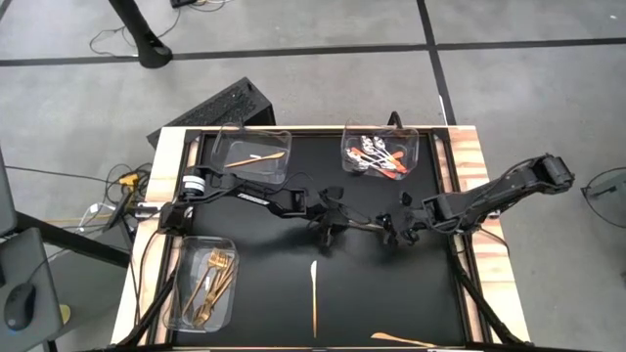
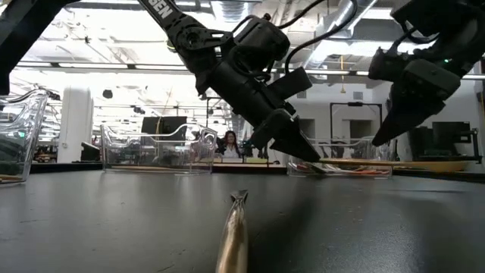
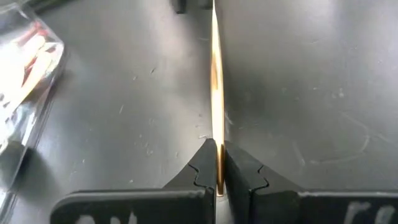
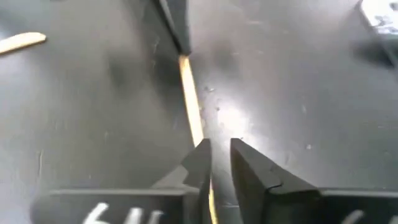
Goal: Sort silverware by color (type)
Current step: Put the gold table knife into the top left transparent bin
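sorted: forks (image 1: 210, 284) in left-edge tray (image 1: 183, 277), spoons (image 1: 377, 156) in far tray (image 1: 413, 141)
in hand: left gripper (image 1: 327, 235) clamped on gold knife (image 3: 216, 81); right gripper (image 1: 397, 231) parted narrowly at its other end
left: two knives (image 1: 314, 293) near bench's (image 1: 264, 274) front edge

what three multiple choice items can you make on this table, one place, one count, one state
1. Where do the forks lie?
A. loose on the table
B. in the lower left tray of the high view
C. in the tray with the spoons

2. How many clear trays are on the table?
A. one
B. five
C. three

3. How do the left fingers stand?
A. shut on a gold knife
B. wide open over a tray
C. shut on a spoon

Answers:
1 B: the high view shows gold forks piled in that tray.
2 C: two trays sit along the top of the high view and one at lower left.
3 A: the left wrist view shows the knife pinched between them.
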Tool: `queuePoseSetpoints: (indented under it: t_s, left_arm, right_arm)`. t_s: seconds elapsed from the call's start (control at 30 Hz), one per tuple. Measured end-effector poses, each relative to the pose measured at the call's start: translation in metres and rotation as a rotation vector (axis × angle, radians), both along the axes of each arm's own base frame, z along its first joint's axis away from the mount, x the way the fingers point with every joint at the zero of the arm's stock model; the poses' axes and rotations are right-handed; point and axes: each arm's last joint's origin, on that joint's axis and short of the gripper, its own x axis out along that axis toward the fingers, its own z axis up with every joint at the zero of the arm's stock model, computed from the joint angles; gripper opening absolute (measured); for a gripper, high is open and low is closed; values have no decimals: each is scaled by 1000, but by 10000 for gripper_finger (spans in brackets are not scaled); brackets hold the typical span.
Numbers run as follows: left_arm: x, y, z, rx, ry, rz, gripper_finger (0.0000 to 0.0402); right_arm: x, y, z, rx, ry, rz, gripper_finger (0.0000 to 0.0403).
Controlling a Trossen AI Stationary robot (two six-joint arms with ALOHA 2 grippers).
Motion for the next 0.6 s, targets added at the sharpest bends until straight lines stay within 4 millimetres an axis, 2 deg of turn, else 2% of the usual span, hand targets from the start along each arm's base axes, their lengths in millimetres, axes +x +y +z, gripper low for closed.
queuePoseSetpoints:
  t_s: [0.23,0.33,0.47,0.6]
  left_arm:
    - [0,0,1,1,-4,1,0]
    - [0,0,1,1,-4,1,0]
    - [0,0,5,7,-7,-4,0]
    - [-2,0,14,21,-14,4,0]
  right_arm:
    - [6,7,-7,0,29,106,185]
    - [8,7,-15,-5,83,113,211]
    - [11,6,-24,-14,129,105,215]
    - [13,5,-31,-19,160,97,178]
